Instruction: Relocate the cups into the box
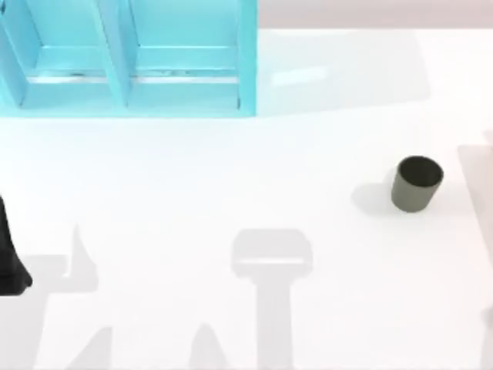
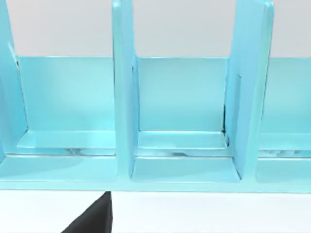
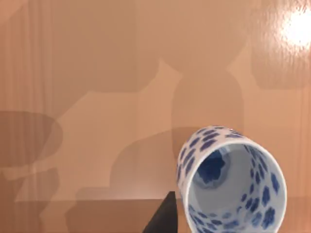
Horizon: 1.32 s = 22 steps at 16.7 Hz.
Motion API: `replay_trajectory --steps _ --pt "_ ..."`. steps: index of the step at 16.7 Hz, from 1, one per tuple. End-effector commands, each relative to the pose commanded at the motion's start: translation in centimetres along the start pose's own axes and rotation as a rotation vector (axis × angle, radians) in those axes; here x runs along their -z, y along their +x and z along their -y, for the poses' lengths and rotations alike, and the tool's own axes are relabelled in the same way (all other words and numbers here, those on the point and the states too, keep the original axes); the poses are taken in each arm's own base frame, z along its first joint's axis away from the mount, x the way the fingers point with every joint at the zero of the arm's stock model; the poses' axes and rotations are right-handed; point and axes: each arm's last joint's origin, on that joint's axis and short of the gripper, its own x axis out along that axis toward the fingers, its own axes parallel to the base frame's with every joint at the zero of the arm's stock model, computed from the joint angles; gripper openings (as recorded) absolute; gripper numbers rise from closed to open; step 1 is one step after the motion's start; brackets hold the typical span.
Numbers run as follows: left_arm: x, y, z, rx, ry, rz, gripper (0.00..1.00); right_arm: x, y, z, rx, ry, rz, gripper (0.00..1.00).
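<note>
The turquoise box (image 1: 127,58), smooth and glossy, stands at the table's (image 1: 192,177) far left, its upright dividers forming compartments that hold nothing. The plain olive-grey cup (image 1: 417,183) stands upright, round and handleless, on the white table toward the right. In the right wrist view the blue-patterned white cup (image 3: 228,182) sits beside a dark fingertip (image 3: 163,218), possibly gripped; the fingers' state cannot be told.

Box (image 1: 131,58) is cropped at the top view's 12 and 9 o'clock edges; we can't see its full extent. Our left arm (image 1: 9,262) is clipped at 9 o'clock. Blue-patterned cup (image 3: 228,182) is cut off at the right wrist view's edge.
</note>
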Motion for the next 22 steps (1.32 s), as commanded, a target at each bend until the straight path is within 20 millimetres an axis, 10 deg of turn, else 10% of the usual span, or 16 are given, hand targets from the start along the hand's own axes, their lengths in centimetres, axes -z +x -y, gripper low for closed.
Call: replay_trajectory --steps 3,13,22 --pt "0.0 0.0 0.0 0.000 0.000 0.000 1.00 0.0 0.0 0.0 0.000 0.000 0.000 1.00" --pt "0.0 0.0 0.0 0.000 0.000 0.000 1.00 -0.2 -0.4 0.1 0.000 0.001 0.002 1.00" --pt "0.0 0.0 0.0 0.000 0.000 0.000 1.00 -2.6 -8.9 0.5 0.000 0.003 0.003 1.00"
